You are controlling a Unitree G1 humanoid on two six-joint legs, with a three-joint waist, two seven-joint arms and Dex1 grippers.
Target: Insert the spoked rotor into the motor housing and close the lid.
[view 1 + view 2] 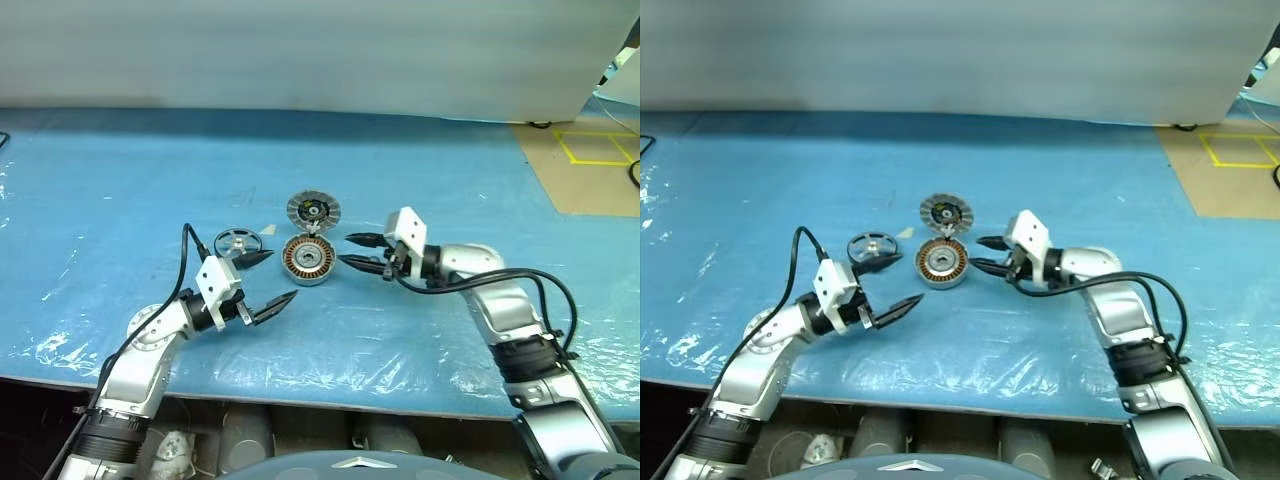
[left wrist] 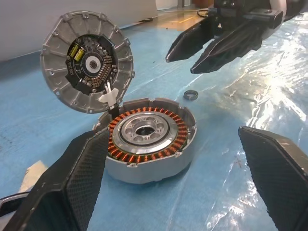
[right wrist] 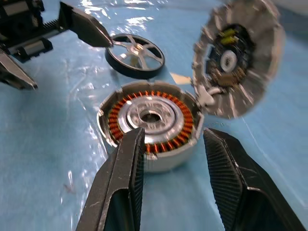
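Long table (image 1: 120,180) covered in wrinkled, glossy blue plastic sheeting. Near the middle, resting on the sheet: round silver motor housing (image 1: 308,259) ringed with copper-brown windings, its ribbed silver-grey lid (image 1: 313,211) standing open on the far side. Just beside, toward the left edge: flat dark-rimmed spoked rotor (image 1: 236,243). Close by: small dark ring (image 2: 190,95) and pale paper scrap (image 1: 267,229).

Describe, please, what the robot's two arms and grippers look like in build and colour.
Both arms are silver-grey metal with black banded joints and black cables looping along them. The left gripper and right gripper each have a white block at the wrist and two black, tapering, pointed fingers whose inner faces show a fine woven texture.
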